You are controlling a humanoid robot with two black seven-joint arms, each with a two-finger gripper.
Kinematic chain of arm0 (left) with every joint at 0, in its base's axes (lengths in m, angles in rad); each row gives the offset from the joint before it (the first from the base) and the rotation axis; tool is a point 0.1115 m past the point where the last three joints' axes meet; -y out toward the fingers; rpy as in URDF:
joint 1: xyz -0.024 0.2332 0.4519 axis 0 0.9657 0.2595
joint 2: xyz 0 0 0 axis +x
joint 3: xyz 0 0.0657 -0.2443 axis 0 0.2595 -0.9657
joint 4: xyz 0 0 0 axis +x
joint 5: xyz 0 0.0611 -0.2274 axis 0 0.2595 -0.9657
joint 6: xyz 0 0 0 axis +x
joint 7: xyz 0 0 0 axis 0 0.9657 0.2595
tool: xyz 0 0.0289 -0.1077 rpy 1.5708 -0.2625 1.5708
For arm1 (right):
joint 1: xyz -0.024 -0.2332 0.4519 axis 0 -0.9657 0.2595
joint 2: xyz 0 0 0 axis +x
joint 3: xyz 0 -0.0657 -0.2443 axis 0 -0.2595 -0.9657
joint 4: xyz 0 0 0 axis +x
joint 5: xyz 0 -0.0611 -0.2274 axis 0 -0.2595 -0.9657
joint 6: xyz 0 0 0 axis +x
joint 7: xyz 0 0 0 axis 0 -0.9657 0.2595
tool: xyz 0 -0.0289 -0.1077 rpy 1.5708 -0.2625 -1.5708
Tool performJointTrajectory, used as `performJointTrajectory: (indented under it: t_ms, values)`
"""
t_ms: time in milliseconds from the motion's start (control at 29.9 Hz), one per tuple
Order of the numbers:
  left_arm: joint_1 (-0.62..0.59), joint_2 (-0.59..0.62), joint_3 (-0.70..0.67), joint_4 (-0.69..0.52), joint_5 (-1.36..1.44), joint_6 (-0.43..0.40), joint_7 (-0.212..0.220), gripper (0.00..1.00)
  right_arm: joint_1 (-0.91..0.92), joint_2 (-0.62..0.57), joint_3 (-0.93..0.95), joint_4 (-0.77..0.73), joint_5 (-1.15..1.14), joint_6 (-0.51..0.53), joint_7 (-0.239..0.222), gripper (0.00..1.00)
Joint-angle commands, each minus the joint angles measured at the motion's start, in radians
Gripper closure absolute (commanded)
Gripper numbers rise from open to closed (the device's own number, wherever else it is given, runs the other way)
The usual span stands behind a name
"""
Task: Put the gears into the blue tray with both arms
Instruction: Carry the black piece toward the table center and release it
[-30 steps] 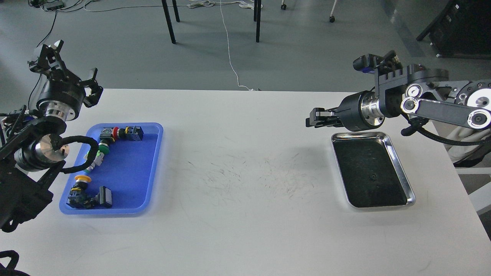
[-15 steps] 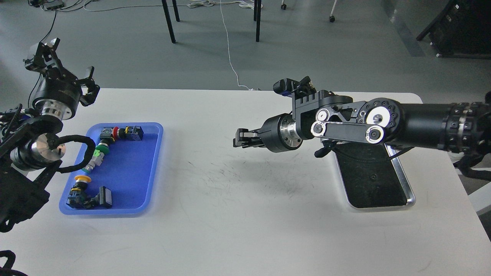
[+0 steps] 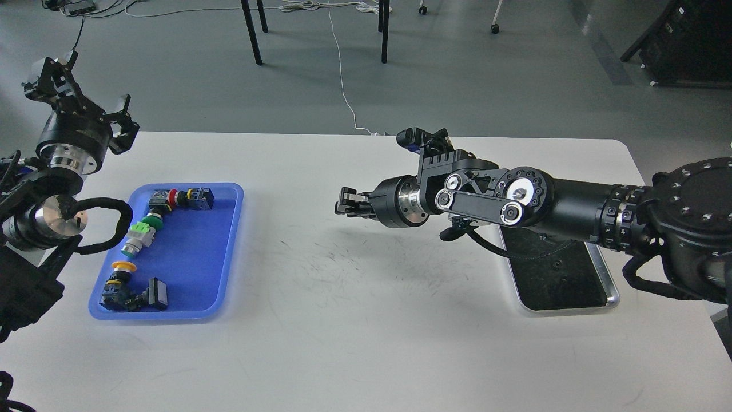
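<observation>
The blue tray (image 3: pixel 194 252) lies at the table's left and holds several colourful gears. Nothing rests on the dark bottom of the silver tray (image 3: pixel 611 289) at the right. My right gripper (image 3: pixel 345 203) reaches leftward over the middle of the table, well short of the blue tray. Its fingers are pressed together, and nothing can be made out between them. My left gripper (image 3: pixel 80 91) is raised beyond the table's far left corner, claws spread, holding nothing.
My right arm's thick forearm (image 3: pixel 572 209) covers the far end of the silver tray. A black cable loop (image 3: pixel 108 226) of the left arm hangs over the blue tray's left rim. Chair legs and cables are on the floor behind the table.
My right arm has swung left from above the silver tray to the table's middle, gripper still shut. My left gripper has drifted a little up and to the left.
</observation>
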Motion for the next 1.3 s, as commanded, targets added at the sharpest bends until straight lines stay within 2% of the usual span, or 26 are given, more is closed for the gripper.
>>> performJointTrajectory:
  t_ms: [0, 601, 802, 1102, 1203, 1269]
  values:
    - [0.000, -0.003, 0.001, -0.001, 0.000, 0.000, 0.000, 0.01, -0.010, 0.000, 0.001, 0.039, 0.064, -0.001, 0.002, 0.98]
    - [0.014, -0.002, 0.001, -0.001, 0.000, -0.002, -0.005, 0.01, -0.098, 0.000, -0.002, 0.068, 0.084, 0.000, 0.002, 0.90]
    - [0.015, 0.000, 0.001, -0.001, 0.000, -0.002, -0.005, 0.01, -0.102, 0.000, -0.002, 0.071, 0.084, 0.003, -0.001, 0.75]
    - [0.019, 0.001, 0.001, 0.000, 0.000, -0.002, -0.005, 0.01, -0.101, 0.000, -0.003, 0.080, 0.086, 0.002, -0.003, 0.60]
    - [0.019, 0.001, 0.001, 0.000, 0.000, -0.002, -0.005, 0.01, -0.101, 0.000, -0.002, 0.079, 0.088, 0.002, -0.003, 0.48]
    - [0.019, 0.003, 0.001, -0.001, 0.000, -0.002, -0.005, 0.01, -0.101, 0.000, -0.002, 0.074, 0.091, -0.001, -0.003, 0.35]
